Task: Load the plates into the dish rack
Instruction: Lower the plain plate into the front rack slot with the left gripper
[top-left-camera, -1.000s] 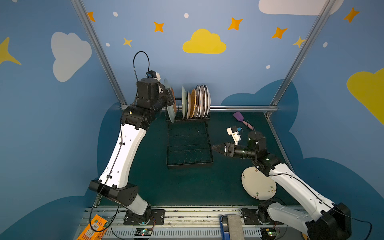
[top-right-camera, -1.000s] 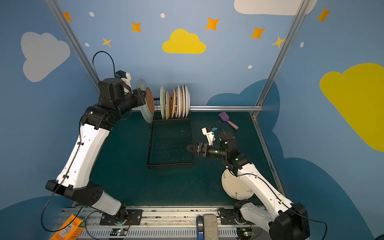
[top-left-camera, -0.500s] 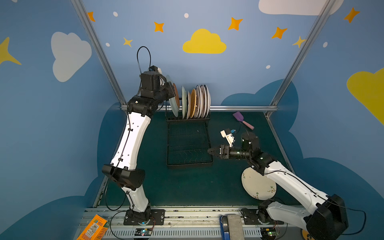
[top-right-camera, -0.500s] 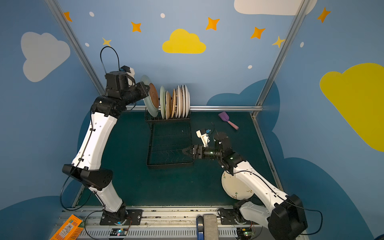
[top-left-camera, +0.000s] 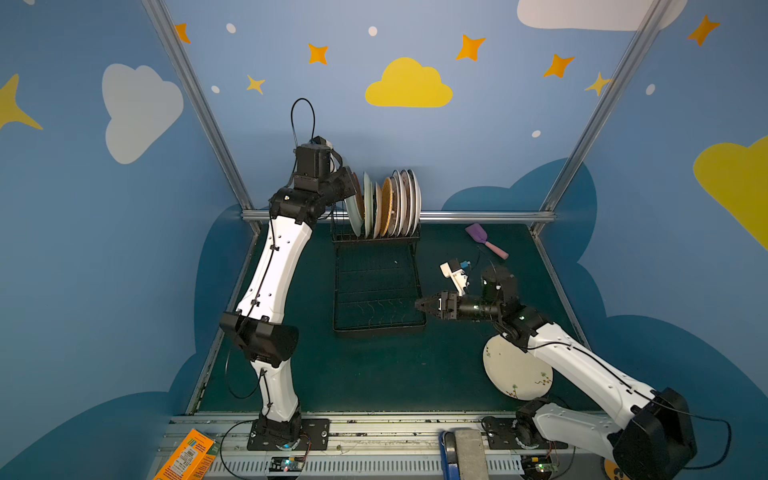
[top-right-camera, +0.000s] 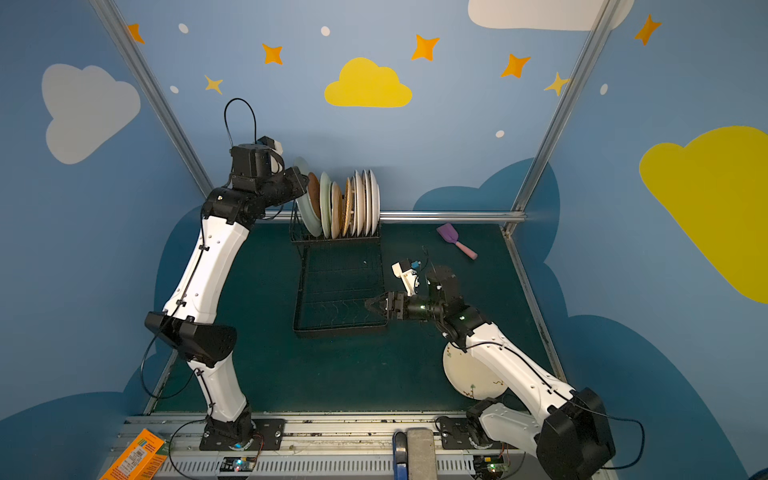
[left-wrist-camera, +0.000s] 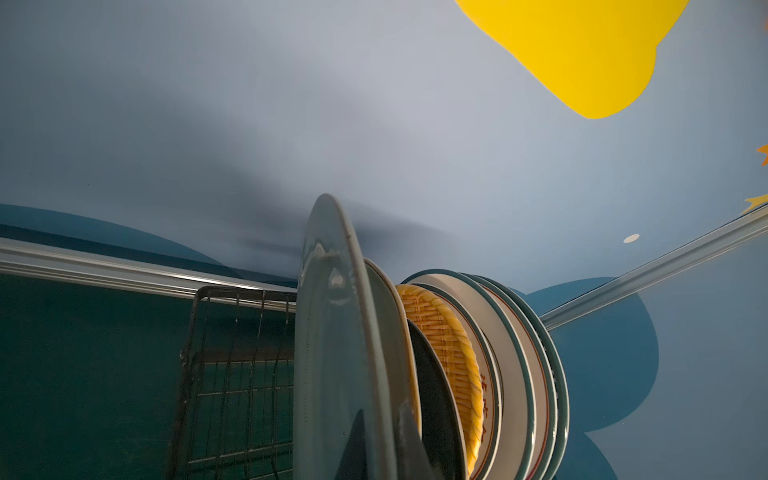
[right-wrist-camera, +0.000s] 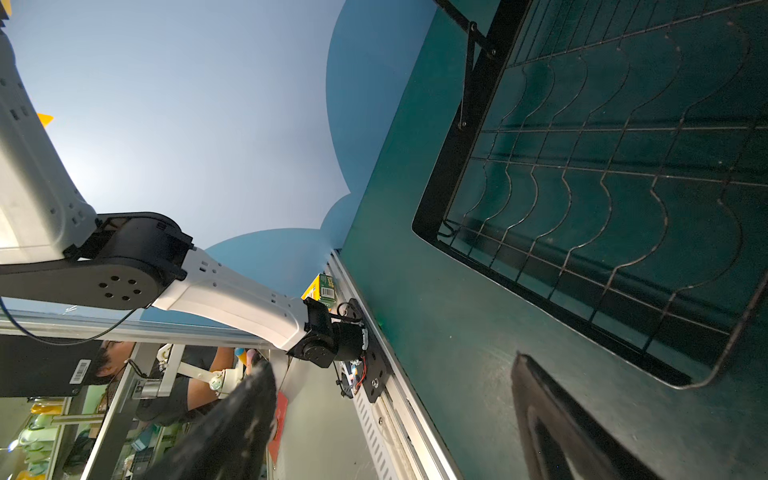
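Slotting step: left claw (top-right-camera: 301, 185) clenched on pale green plate (top-right-camera: 306, 210) at dish rack (top-right-camera: 338, 330); right claw (top-right-camera: 371, 305) released, empty; next probably: seat it upright.

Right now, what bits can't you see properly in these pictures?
Left gripper, holding the pale green round plate: left wrist view's edge cuts its jaws off; in both top views the black wrist and plate hide them.
Round cream floral plate: right arm covers part, both top views.
Red lettering on the white round plate: orange woven-pattern plate hides most, left wrist view.
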